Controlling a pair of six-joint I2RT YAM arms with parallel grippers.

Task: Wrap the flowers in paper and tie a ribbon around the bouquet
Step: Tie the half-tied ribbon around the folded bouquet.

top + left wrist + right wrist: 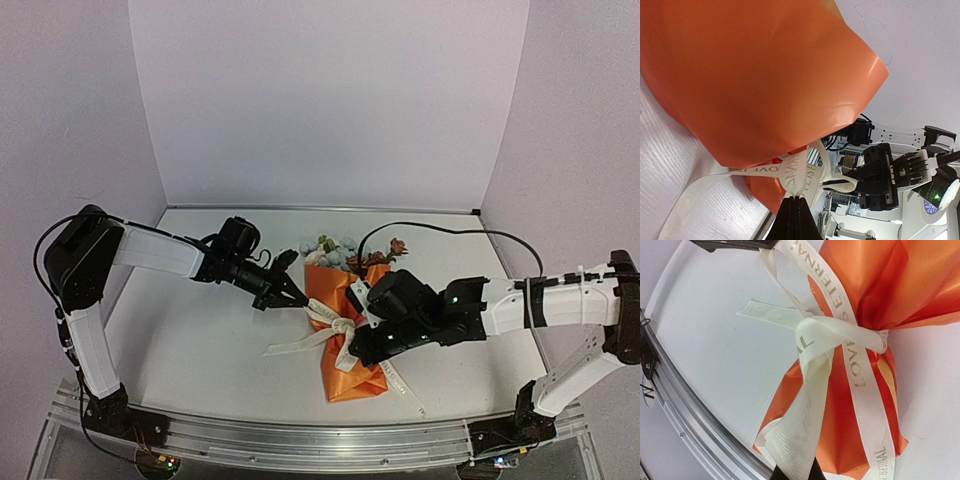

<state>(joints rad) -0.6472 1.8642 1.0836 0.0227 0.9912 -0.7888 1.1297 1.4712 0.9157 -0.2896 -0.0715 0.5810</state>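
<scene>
The bouquet lies mid-table, its flowers pointing to the far side. Orange paper forms its cone, seen close in the left wrist view and the right wrist view. The cream ribbon is knotted round the cone's waist. My left gripper sits just left of the cone, shut on a ribbon loop. My right gripper is on the cone's right side, shut on another ribbon loop. Loose ribbon tails trail left and towards the near right.
A metal rail runs along the near table edge, also visible in the right wrist view. White walls close in the back and both sides. A black cable arcs over the table behind the right arm.
</scene>
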